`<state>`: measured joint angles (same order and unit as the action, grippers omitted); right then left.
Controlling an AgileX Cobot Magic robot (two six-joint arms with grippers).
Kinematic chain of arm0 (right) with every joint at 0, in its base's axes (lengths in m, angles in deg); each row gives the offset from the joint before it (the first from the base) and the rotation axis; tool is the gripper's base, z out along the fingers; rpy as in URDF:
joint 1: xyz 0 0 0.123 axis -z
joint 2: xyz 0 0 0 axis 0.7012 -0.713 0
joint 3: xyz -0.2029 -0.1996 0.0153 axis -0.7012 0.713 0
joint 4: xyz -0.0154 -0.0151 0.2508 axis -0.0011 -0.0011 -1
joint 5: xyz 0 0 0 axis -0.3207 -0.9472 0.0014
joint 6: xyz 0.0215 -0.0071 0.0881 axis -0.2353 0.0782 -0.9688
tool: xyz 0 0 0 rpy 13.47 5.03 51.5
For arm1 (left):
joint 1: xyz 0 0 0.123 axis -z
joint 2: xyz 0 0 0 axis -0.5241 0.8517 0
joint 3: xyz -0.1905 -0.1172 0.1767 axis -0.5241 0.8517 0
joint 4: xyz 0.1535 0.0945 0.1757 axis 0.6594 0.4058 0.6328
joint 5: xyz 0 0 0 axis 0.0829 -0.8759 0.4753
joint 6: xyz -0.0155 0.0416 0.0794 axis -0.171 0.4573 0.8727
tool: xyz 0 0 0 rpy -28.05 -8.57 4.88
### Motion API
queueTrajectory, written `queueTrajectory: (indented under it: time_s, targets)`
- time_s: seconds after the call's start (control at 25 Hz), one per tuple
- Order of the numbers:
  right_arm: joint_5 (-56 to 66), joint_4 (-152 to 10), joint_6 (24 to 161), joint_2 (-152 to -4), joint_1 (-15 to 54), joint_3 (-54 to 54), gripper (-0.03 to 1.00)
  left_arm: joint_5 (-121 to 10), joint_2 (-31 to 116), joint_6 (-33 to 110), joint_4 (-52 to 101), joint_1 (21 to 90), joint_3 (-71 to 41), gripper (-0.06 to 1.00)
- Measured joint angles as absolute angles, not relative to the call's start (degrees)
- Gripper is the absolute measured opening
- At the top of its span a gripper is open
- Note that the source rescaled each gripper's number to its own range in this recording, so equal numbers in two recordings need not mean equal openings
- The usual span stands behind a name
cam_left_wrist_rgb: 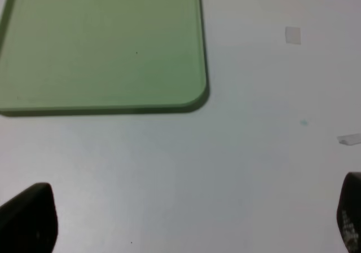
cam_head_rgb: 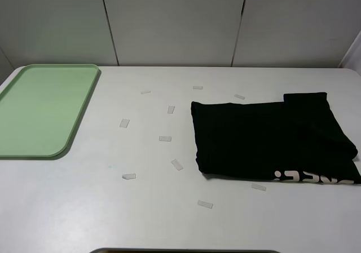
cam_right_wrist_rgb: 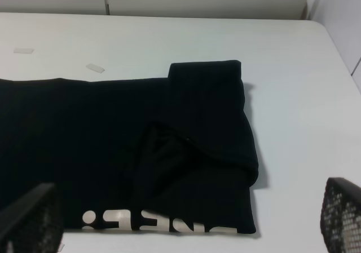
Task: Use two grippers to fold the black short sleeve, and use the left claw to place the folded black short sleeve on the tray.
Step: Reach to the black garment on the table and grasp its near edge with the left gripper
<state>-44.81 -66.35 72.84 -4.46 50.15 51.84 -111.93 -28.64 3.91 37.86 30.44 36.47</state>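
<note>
One black short sleeve point(cam_head_rgb: 265, 140), one pale green tray point(cam_head_rgb: 45, 106) and two tools were in the scene, and ten small pale strips of tape point(cam_head_rgb: 164, 138) lay scattered over the white tabletop point(cam_head_rgb: 158, 225). The black short sleeve lay on the right half of the tabletop, already folded into a broad rectangle. Its long axis ran left to right, and one sleeve was turned over onto its far right corner. Its pale lettering point(cam_head_rgb: 316, 177) ran along the near edge toward the right. The tray sat at the far left, well apart from the shirt, with its long axis running near to far and nothing in it. The tape strips lay flat in the open stretch between tray and shirt and off the shirt's far and near edges, and nothing else stood between tray and shirt. The left tool point(cam_left_wrist_rgb: 192, 208) hung high, well short of the tray on the near side, its fingers spread wide and holding nothing. The right tool point(cam_right_wrist_rgb: 186, 208) hung high, back from the shirt on the near side, likewise released and empty.
</note>
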Motion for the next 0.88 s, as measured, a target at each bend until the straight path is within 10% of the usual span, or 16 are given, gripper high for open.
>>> queueTrajectory:
  time_s: [0.88]
  targets:
    - [-44.8,-66.4,72.8,-4.5,50.2,51.8,1.00,-94.8,28.6,17.0,24.6,34.1,15.8,1.00]
